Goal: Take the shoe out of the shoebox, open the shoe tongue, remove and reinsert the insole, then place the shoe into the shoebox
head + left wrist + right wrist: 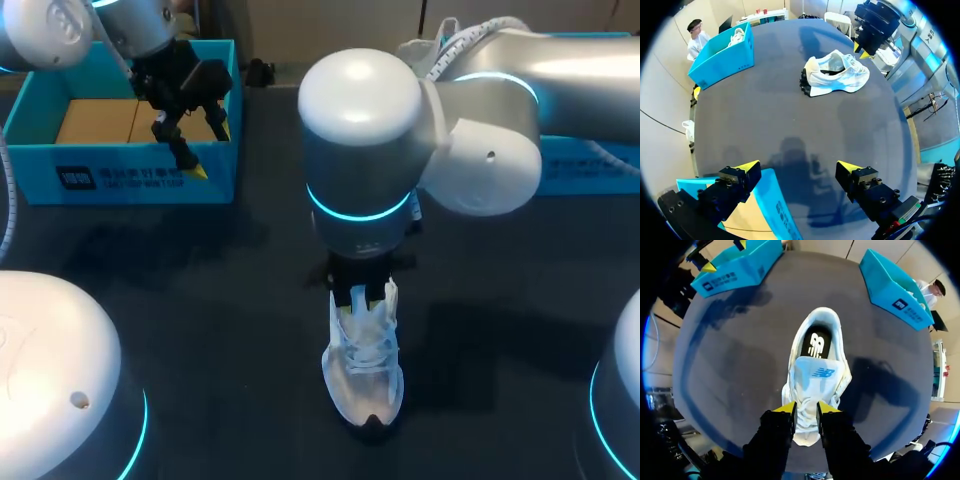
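White mesh sneaker [365,365] stood outside the blue cardboard shoebox [130,175]; tongue, insole and reboxing steps apparently remained. Left gripper [799,166] was released; right gripper [806,410] nearly closed.

White shoe [365,372] upright, ctr of table [240,300]

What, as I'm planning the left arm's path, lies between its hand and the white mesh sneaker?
Only bare dark tabletop, in the left wrist view, beyond the blue cardboard shoebox wall under the left hand.
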`<state>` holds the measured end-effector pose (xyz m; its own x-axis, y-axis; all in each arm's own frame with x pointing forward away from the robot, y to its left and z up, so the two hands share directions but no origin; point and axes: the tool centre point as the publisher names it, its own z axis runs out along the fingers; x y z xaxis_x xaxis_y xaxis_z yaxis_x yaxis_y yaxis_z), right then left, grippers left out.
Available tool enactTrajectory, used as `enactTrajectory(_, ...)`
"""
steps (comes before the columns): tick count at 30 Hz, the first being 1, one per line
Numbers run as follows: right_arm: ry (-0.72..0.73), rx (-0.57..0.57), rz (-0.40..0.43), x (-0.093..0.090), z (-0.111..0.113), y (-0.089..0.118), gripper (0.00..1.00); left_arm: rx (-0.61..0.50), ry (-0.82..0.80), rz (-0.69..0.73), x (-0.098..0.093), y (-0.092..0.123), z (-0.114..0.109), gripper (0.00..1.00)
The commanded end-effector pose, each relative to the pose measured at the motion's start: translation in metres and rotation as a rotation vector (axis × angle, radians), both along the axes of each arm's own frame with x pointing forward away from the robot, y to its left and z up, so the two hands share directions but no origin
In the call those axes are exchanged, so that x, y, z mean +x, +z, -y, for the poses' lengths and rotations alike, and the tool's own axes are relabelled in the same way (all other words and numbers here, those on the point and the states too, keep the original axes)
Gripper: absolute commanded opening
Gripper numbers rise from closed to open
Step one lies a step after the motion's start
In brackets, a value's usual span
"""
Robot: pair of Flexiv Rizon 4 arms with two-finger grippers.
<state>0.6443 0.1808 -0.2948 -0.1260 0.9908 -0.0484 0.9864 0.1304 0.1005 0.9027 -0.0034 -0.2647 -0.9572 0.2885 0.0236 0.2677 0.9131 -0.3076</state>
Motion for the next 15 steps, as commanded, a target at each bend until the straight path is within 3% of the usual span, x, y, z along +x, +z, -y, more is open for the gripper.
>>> enactTrajectory(1,0.004,0.010,-0.006,0.000,0.003,-0.003,0.25,0.001,0.000,0.001,-0.001,0.000,0.000,1.00)
enactTrajectory(15,0.039,0.012,-0.021,0.032,0.008,-0.029,0.25,0.001,0.000,0.001,-0.001,0.000,0.000,1.00)
